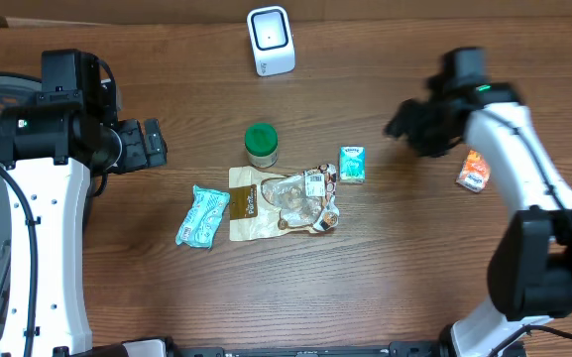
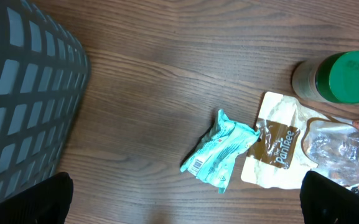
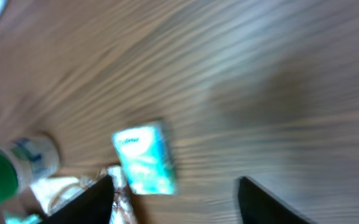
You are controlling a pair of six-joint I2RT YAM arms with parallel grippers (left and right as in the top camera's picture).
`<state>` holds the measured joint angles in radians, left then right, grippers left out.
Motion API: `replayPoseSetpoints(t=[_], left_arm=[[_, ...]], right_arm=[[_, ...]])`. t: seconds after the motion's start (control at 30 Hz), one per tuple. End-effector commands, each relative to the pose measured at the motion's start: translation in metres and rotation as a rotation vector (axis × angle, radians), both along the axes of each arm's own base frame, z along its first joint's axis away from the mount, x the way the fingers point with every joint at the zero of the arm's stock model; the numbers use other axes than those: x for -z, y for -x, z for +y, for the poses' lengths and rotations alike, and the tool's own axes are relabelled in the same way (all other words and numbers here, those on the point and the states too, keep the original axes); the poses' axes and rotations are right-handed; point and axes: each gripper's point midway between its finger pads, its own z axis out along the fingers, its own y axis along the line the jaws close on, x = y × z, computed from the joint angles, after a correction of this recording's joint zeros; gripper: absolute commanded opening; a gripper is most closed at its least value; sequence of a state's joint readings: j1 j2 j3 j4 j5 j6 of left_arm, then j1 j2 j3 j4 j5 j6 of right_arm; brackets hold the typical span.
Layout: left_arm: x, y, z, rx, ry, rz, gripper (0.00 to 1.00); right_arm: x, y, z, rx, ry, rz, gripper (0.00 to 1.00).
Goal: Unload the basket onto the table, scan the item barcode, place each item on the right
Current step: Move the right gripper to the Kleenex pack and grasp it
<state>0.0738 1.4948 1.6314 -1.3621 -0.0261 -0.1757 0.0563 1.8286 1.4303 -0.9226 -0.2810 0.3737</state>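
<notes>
- Left end effector (image 2: 185,202): fingers wide apart, empty, left of the green-lidded jar (image 1: 261,144).
- Right end effector (image 3: 176,199): fingers apart, holding nothing, right of the jar.
- Teal box (image 1: 352,164): on the tabletop (image 1: 167,59), just right of the jar.
- White scanner (image 1: 271,40): beyond the jar.

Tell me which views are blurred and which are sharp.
Right wrist: heavily smeared, the teal box and green-capped bottle streaked, wood grain running in lines. Left wrist: sharp, with the barcode on the teal packet and the print on the brown pouch crisp. Overhead: sharp except for the blurred right arm and gripper, and evenly lit, the white scanner clear.
</notes>
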Motion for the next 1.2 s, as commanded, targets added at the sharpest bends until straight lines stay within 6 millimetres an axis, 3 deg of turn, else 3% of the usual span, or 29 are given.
replayPoseSetpoints(t=[0.0, 0.1, 0.23, 0.5, 0.67, 0.93, 1.17], left_arm=[[-0.002, -0.002, 0.0, 0.005, 0.005, -0.006, 1.0], [-0.002, -0.002, 0.0, 0.005, 0.005, -0.006, 1.0], [-0.002, -0.002, 0.0, 0.005, 0.005, -0.006, 1.0], [-0.002, -0.002, 0.0, 0.005, 0.005, -0.006, 1.0], [-0.002, -0.002, 0.0, 0.005, 0.005, -0.006, 1.0], [-0.002, -0.002, 0.0, 0.005, 0.005, -0.006, 1.0], [-0.002, -0.002, 0.0, 0.005, 0.005, -0.006, 1.0]], right_arm=[[0.016, 0.013, 0.05, -0.078, -0.05, -0.013, 0.37], [0.029, 0.015, 0.076, -0.084, -0.076, -0.038, 0.24], [0.039, 0.02, 0.099, -0.131, -0.092, -0.075, 0.24], [0.057, 0.035, 0.109, -0.166, -0.078, -0.045, 0.24], [0.08, 0.042, 0.09, -0.132, 0.012, -0.008, 0.25], [0.086, 0.047, 0.057, -0.063, 0.078, 0.057, 0.24], [0.089, 0.041, 0.004, 0.043, 0.18, 0.079, 0.28]])
